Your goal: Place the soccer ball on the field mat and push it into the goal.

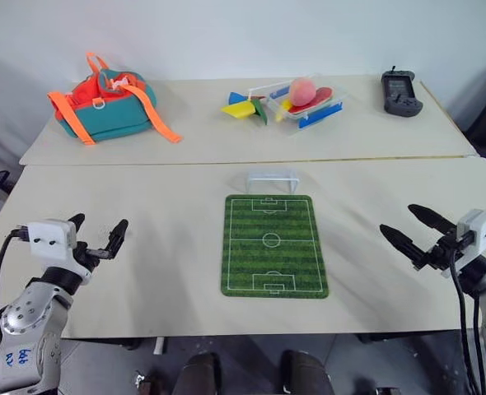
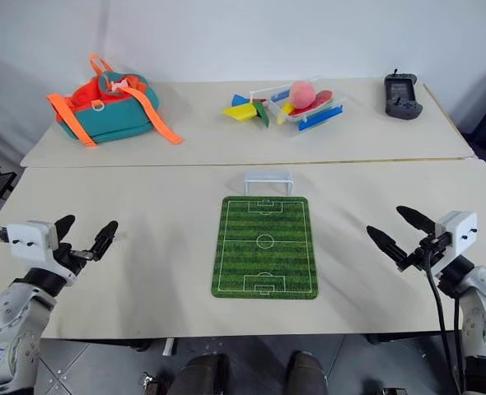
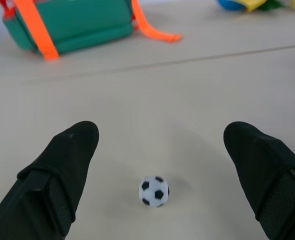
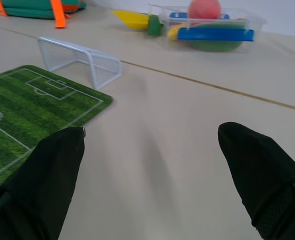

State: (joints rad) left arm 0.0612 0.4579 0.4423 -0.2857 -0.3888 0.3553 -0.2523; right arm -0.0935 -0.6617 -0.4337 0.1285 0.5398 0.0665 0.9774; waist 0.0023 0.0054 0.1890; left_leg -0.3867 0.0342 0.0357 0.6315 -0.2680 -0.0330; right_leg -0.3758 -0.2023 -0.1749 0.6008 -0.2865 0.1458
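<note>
Two end effectors [image 1: 101,232] [image 1: 409,227] spread; one soccer ball [image 3: 154,191].

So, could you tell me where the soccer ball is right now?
The soccer ball lies on the bare table ahead of the open left gripper, left of the field mat.

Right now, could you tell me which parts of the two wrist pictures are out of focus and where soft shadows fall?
Left wrist view: the tiny white soccer ball with black patches is fairly sharp with a faint shadow beside it, while the black fingers and the teal bag with orange straps look soft. Right wrist view: the fingers blur, and soft shadows streak the beige table.
</note>
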